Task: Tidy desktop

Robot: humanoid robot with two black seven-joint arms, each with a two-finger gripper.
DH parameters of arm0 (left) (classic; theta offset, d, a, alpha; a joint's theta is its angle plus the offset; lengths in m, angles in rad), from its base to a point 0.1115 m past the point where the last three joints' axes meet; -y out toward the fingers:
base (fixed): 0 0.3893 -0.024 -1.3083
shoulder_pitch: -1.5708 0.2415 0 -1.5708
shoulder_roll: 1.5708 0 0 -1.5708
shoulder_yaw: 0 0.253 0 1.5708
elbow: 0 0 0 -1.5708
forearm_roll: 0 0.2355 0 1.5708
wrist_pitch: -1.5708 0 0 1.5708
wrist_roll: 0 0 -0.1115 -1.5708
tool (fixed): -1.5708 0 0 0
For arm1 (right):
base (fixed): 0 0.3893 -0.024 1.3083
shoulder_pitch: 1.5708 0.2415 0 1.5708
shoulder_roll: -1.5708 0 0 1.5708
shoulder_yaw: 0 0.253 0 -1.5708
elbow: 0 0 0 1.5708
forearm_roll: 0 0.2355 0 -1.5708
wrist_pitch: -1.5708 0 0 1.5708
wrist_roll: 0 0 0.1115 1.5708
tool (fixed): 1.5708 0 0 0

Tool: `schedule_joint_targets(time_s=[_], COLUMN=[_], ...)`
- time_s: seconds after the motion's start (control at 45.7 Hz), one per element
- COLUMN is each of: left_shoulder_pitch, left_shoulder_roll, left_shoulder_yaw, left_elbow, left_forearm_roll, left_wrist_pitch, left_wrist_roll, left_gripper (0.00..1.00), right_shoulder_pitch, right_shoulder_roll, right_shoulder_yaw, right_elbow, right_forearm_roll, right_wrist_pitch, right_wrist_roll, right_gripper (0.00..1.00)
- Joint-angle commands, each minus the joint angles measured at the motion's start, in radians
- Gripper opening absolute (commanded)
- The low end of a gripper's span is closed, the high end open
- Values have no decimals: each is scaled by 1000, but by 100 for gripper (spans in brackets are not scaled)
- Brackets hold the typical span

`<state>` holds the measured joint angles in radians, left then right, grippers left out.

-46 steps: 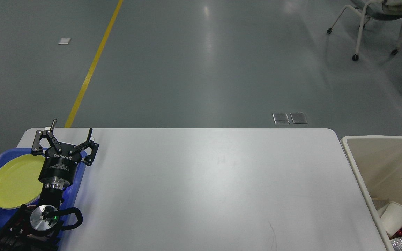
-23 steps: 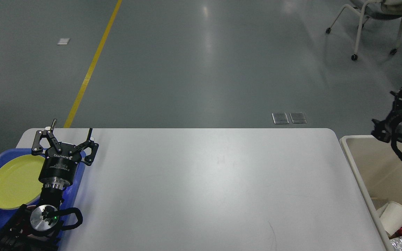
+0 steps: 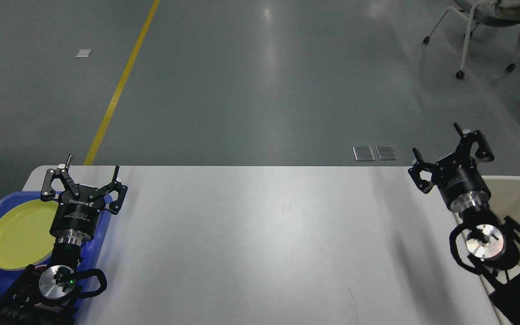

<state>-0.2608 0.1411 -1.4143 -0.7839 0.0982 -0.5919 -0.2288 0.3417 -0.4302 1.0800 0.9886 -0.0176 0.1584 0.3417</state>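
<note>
The desktop (image 3: 260, 243) fills the lower middle of the head view, a wide white top with rounded corners, and nothing loose shows on its bare surface apart from a faint dark mark toward six o'clock. What has just changed is on the right: a second ago the right gripper (image 3: 453, 151) was low inside the cream bin (image 3: 519, 192) at four o'clock, among a paper cup and some foil wrapping; half a second ago it had risen above the bin's far rim; now it sits up over the table's far right corner at about three o'clock, fingers spread and holding nothing. The arm now hides the bin's contents from view. The left gripper (image 3: 87, 176) has not shifted across all three moments, poised at nine o'clock over the far edge of the blue tray (image 3: 102, 230), its fingers spread and empty, with the yellow plate (image 3: 16, 234) lying in the tray just beside it. I judge from this that the right arm has finished a drop into the bin and is returning to a rest pose that mirrors the left one, so the tidying looks finished or very nearly so, with the plate stowed and the rubbish binned
</note>
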Motion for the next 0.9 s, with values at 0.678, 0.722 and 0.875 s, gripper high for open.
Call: schedule_joint_targets(time_s=[0.678, 0.722, 0.875], left_shoulder_pitch=[0, 0, 0], left_shoulder_roll=[0, 0, 0], left_shoulder_yaw=[0, 0, 0], left_elbow=[0, 0, 0], left_forearm_roll=[0, 0, 0], left_wrist_pitch=[1, 0, 1], left_wrist_roll=[2, 2, 2], left_gripper=[96, 96, 96], right_shoulder_pitch=[-75, -76, -79], right_shoulder_roll=[41, 44, 42], right_shoulder_yaw=[-25, -22, -11], right_elbow=[-245, -234, -234], right_forearm_roll=[-7, -7, -2], right_wrist_pitch=[228, 227, 227], right_wrist_roll=[188, 188, 189], right_gripper=[100, 100, 100])
